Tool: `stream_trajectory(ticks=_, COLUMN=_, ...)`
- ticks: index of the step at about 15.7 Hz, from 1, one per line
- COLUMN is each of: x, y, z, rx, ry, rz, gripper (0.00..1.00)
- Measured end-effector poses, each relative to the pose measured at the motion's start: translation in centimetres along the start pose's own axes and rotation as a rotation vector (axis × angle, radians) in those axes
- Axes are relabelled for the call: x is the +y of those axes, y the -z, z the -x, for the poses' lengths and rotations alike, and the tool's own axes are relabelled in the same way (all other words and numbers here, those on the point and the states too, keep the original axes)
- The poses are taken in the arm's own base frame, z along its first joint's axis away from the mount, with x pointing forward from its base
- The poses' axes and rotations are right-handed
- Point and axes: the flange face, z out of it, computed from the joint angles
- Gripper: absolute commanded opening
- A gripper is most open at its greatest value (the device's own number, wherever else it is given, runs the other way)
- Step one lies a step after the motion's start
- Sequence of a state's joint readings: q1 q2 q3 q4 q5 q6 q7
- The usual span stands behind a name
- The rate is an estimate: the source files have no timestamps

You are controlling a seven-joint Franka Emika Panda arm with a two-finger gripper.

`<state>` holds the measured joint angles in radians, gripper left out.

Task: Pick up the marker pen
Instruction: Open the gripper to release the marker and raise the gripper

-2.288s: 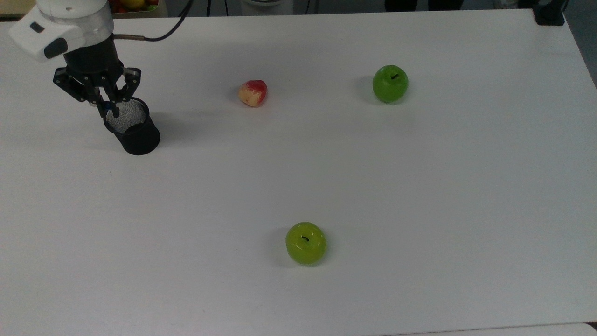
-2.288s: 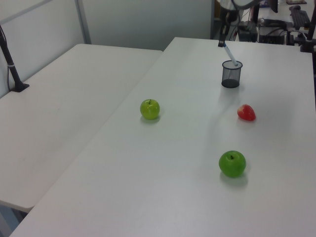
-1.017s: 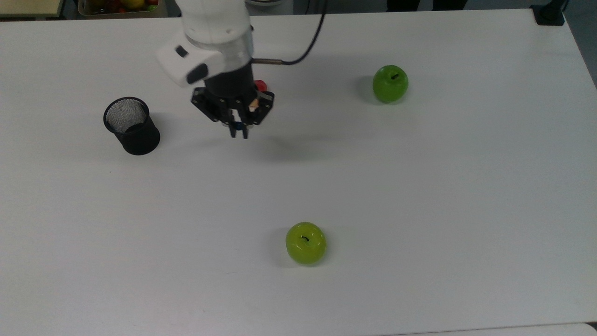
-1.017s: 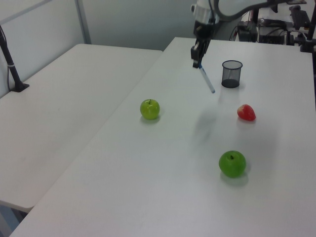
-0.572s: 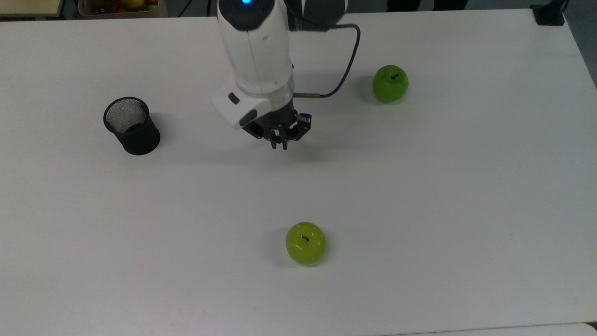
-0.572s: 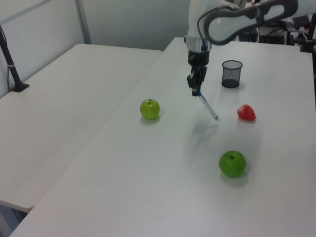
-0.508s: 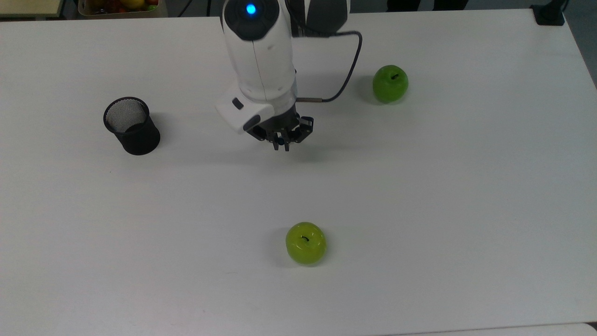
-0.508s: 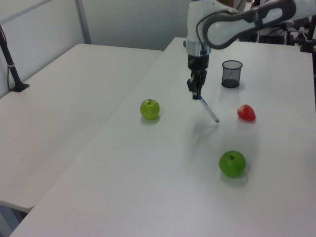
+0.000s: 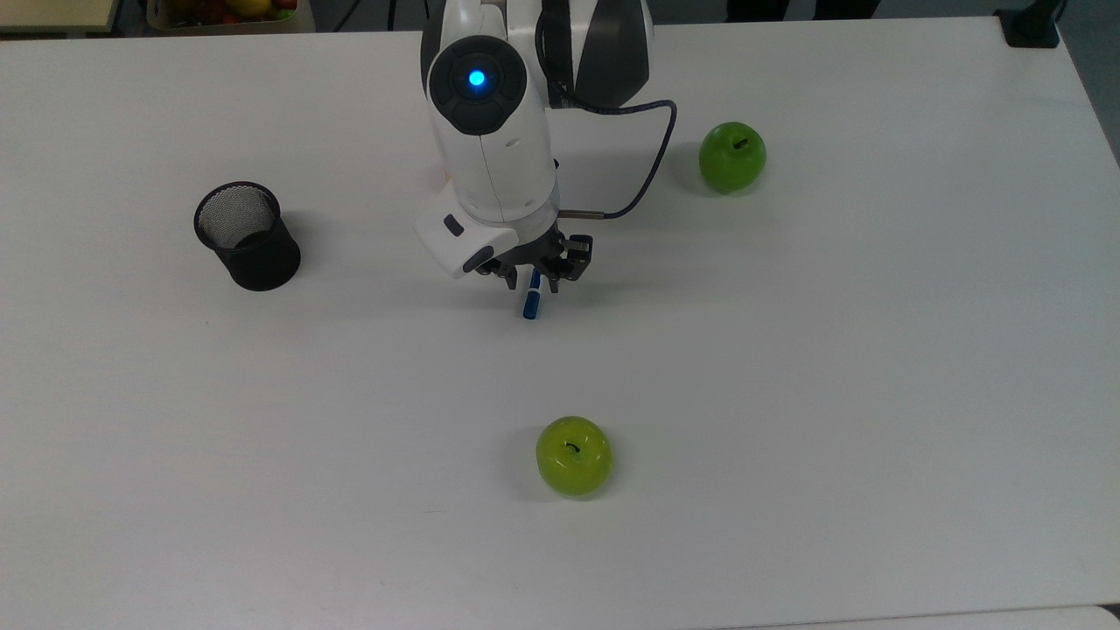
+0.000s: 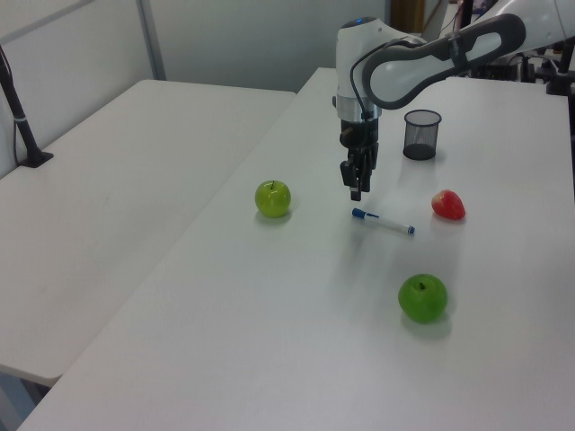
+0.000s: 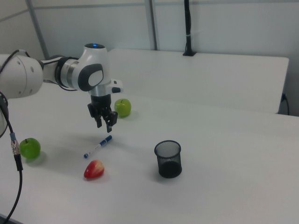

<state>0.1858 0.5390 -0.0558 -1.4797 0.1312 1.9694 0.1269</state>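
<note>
Pen first: your marker pen (image 10: 384,222) lies flat on the bench (image 10: 296,341), between the red fruit (image 10: 448,205) at its 3 o'clock in the left view and the gripper (image 10: 356,191) hovering above its capped end, jaws apart, holding nothing. I'd judge it out of the far mesh cup (image 10: 421,135); you need only retreat upward.

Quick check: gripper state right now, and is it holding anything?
Gripper: open, holding nothing; the marker pen lies flat on the table below it.
</note>
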Motion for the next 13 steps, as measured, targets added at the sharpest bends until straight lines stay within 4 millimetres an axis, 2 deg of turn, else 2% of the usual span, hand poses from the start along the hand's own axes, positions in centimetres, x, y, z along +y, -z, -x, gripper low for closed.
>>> stream_trajectory(ticks=5, x=-1.4, y=0.4, z=0.2, rx=0.008, ry=0.022, rz=0.002, gripper=1.0)
stream_trajectory(ticks=7, x=-1.7, y=2.2, z=0.3, rx=0.034, ry=0.033, rz=0.008, gripper=1.0)
stream_trajectory(ticks=8, x=-1.6, y=3.8, z=0.6, rx=0.042, ry=0.037, rz=0.015, gripper=1.0)
stream_trajectory(ticks=10, x=-1.1, y=8.3, z=1.9, rx=0.049, ry=0.046, rz=0.048, gripper=1.0)
stream_trajectory(ticks=13, x=0.7, y=15.5, z=5.3, rx=0.045, ry=0.048, rz=0.108, gripper=1.0)
